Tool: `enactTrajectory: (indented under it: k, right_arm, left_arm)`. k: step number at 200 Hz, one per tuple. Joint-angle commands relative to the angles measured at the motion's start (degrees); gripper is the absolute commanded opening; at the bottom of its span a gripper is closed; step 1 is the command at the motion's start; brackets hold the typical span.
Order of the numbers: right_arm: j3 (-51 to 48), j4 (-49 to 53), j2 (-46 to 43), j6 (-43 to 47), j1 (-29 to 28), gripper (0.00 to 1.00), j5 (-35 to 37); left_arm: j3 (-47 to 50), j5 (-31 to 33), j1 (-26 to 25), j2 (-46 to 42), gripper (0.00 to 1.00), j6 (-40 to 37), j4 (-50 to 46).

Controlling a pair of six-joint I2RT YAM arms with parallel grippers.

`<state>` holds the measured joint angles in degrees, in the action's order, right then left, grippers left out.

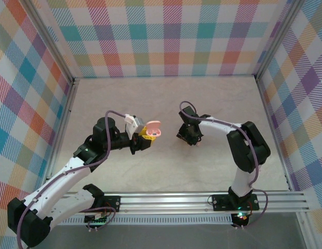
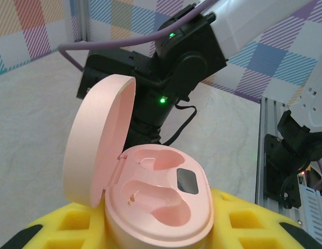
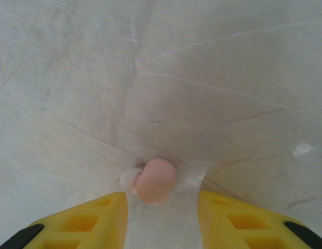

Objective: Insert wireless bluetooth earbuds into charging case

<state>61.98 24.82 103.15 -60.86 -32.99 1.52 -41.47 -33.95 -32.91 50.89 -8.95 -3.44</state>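
Note:
My left gripper [image 1: 145, 136] holds a salmon pink charging case [image 1: 152, 128] above the table, left of centre. In the left wrist view the case [image 2: 161, 199] sits between the yellow pads [image 2: 239, 223] with its lid [image 2: 96, 140] swung up; both moulded wells are empty. My right gripper [image 1: 191, 139] is down at the table near the centre. In its wrist view a salmon pink earbud [image 3: 155, 180] lies on the table between the yellow fingers [image 3: 93, 220], close to the left one, with a gap on the right. The right gripper [image 3: 162, 210] is open around it.
The right arm's black wrist [image 2: 182, 57] stands just beyond the case. An aluminium rail [image 1: 202, 199] runs along the near edge, and plaid walls [image 1: 166, 36] close in the back and both sides of the pale tabletop [image 1: 166, 98].

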Motion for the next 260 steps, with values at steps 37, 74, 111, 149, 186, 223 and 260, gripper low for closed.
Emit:
enactTrajectory:
  k: [37, 74, 111, 149, 186, 223, 260]
  right_arm:
    - [4.2, 1.5, 2.6, 4.0, 0.3, 0.37, 1.8]
    - [6.9, 3.8, 3.5, 7.2, 0.4, 0.37, 2.7]
    - [7.7, 4.6, 4.6, 8.6, 0.8, 0.37, 1.9]
    - [7.7, 5.7, 6.3, 9.8, 1.0, 0.36, 1.0]
    - [7.2, 5.7, 6.6, 10.3, 1.3, 0.31, 0.8]
    - [7.8, 6.5, 6.6, 11.6, 1.3, 0.25, 1.1]
    - [9.1, 8.0, 6.3, 14.3, 1.4, 0.21, 2.0]
  left_arm:
    - [1.0, -0.8, 0.5, -1.7, 0.20, -1.6, -1.6]
    - [1.0, -0.8, 0.5, -1.7, 0.20, -1.7, -1.6]
    - [1.0, -0.8, 0.5, -1.8, 0.20, -1.6, -1.8]
    - [1.0, -0.5, 0.5, -2.4, 0.20, -1.8, -2.4]
    - [1.0, -0.4, 0.5, -2.7, 0.20, -1.7, -2.6]
    - [0.9, -0.2, 0.5, -2.7, 0.20, -1.9, -2.8]
    - [1.0, 0.1, 0.5, -2.9, 0.20, -2.1, -3.4]
